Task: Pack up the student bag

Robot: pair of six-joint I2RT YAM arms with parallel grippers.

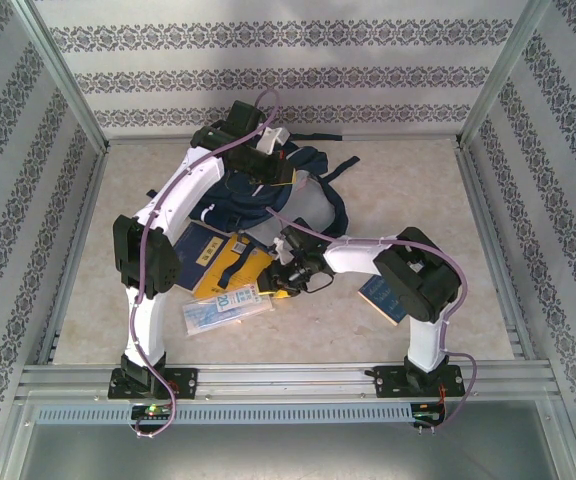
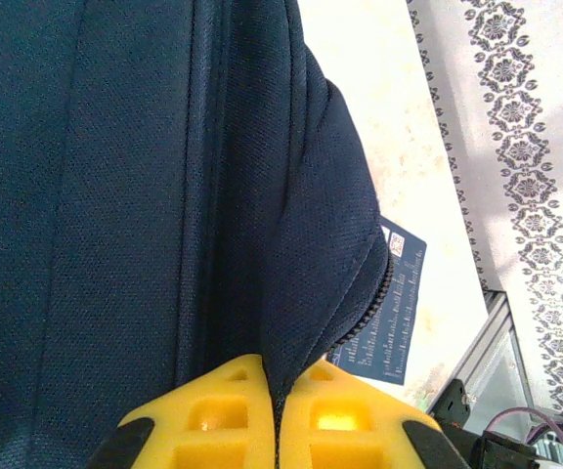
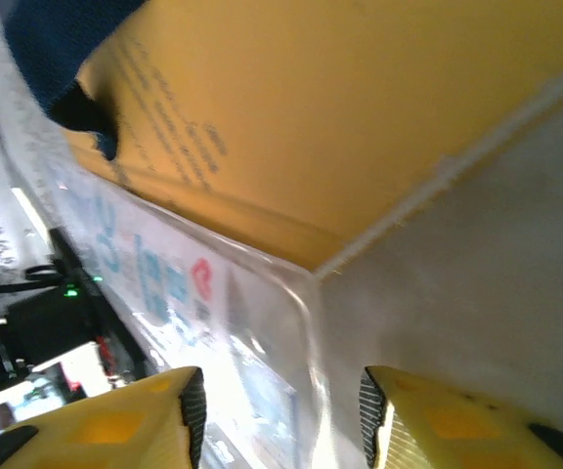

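Left gripper [image 2: 277, 415] clamped a student bag [image 2: 115, 195] fold. Right gripper [image 3: 281, 401], jaws apart over the clear pouch [image 3: 213, 293], was nearer; bag lay beyond, far-left.

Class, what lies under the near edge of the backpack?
A blue book seems to poke out from beneath the backpack, next to a yellow book. The fabric hides how far the blue book reaches under and anything else beneath.
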